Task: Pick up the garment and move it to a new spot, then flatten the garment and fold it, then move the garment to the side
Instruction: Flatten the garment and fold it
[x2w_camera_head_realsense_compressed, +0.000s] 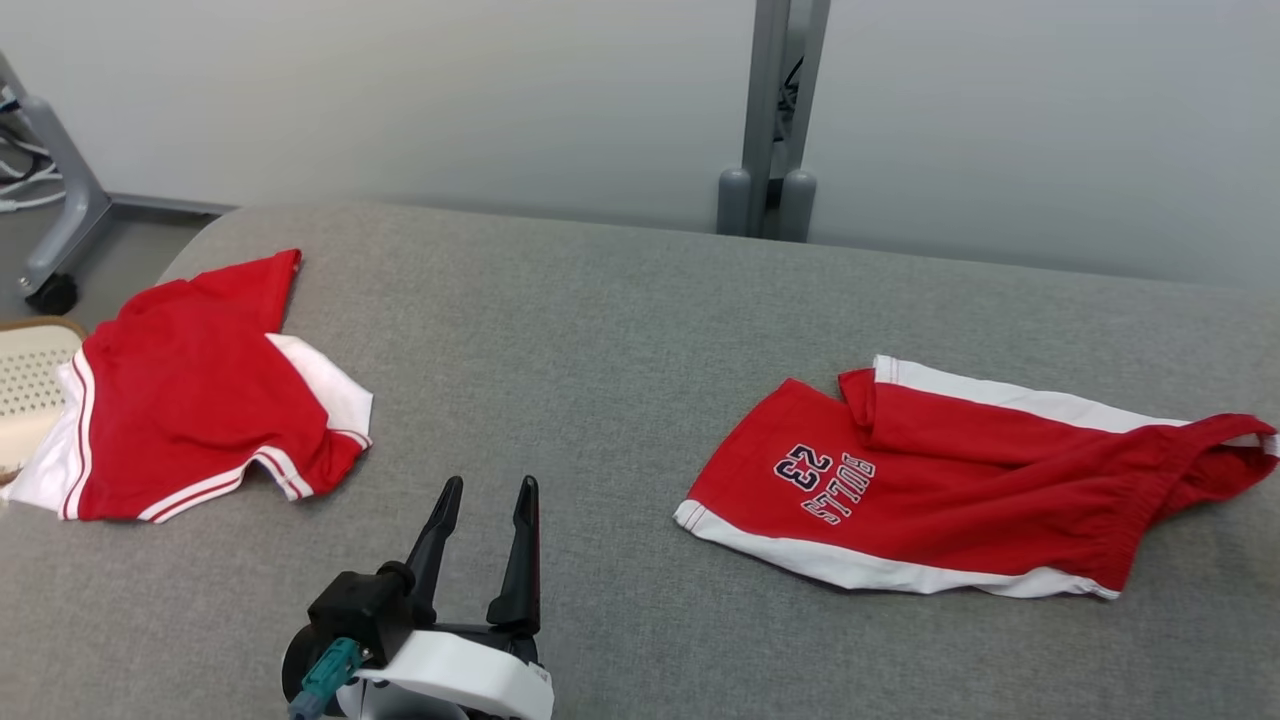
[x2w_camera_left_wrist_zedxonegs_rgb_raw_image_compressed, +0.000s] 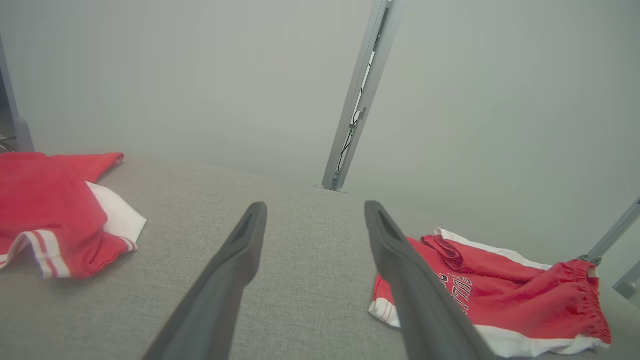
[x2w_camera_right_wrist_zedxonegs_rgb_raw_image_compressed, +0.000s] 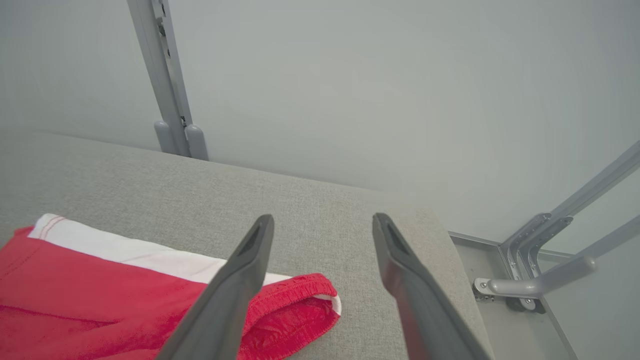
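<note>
Found right claw (x2w_camera_right_wrist_zedxonegs_rgb_raw_image_compressed: 322, 218) spread wide, empty
Saw shorts (x2w_camera_right_wrist_zedxonegs_rgb_raw_image_compressed: 100, 295) just below and left of it, long axis running leftward; judged it nearer than left claw (x2w_camera_head_realsense_compressed: 490, 485), also wide, empty

You're looking at a grey woven-fabric tabletop (x2w_camera_head_realsense_compressed: 600, 320) with rounded corners, set against a pale grey wall panel (x2w_camera_head_realsense_compressed: 450, 90). Behind its far edge you see an upright grey metal post (x2w_camera_head_realsense_compressed: 778, 90). At the table's left end lies a folded red garment with white stripes (x2w_camera_head_realsense_compressed: 190, 390), just beside a cream perforated basket (x2w_camera_head_realsense_compressed: 28, 385). Beyond them, on the floor, stands a grey stand leg on a black caster (x2w_camera_head_realsense_compressed: 75, 215).
</note>
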